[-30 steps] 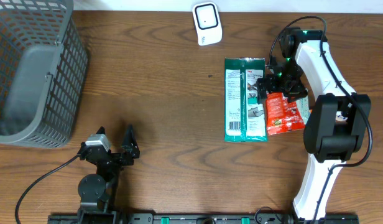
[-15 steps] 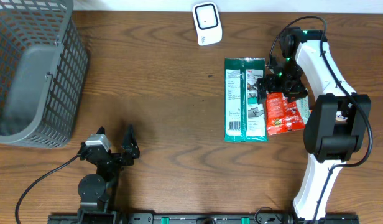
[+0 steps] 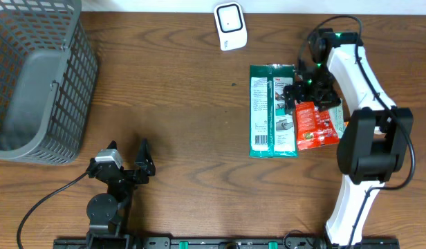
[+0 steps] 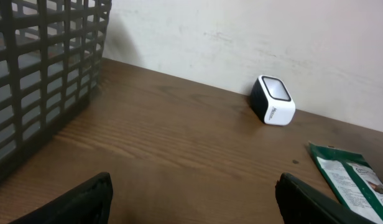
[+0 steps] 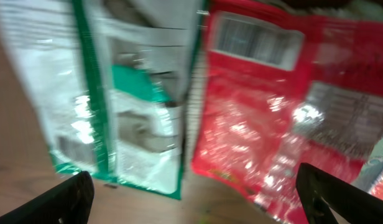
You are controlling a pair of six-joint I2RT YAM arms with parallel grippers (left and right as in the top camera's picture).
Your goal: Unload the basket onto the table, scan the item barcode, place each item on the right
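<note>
**Two packets below the spread right end effector**

Overhead: the right end effector (image 3: 308,97) hangs with its jaws spread, holding nothing, above the top edge of the red packet (image 3: 317,128) and the right edge of the green packet (image 3: 272,111). Both packets lie flat on the counter (image 3: 192,104), side by side and touching or slightly overlapping. The white scanner (image 3: 229,26) stands near the far edge of the counter, up and to the left of the packets and apart from them. The left end effector (image 3: 126,158) is raised near the front edge with its jaws apart and empty, well away from the packets. The grey basket (image 3: 33,83) stands upright at the far left.

Left wrist: the two dark fingertips (image 4: 86,199) stand wide apart over bare wood. The scanner (image 4: 273,99) sits by the wall ahead, the basket (image 4: 42,81) is at the left, and a corner of the green packet (image 4: 350,177) shows at the right.

Right wrist: blurred. The green packet (image 5: 135,106) and the red packet (image 5: 266,124) fill the view directly beneath the camera. The seam where they meet lies roughly midway between the spread fingertips (image 5: 67,199), which touch neither packet.
</note>
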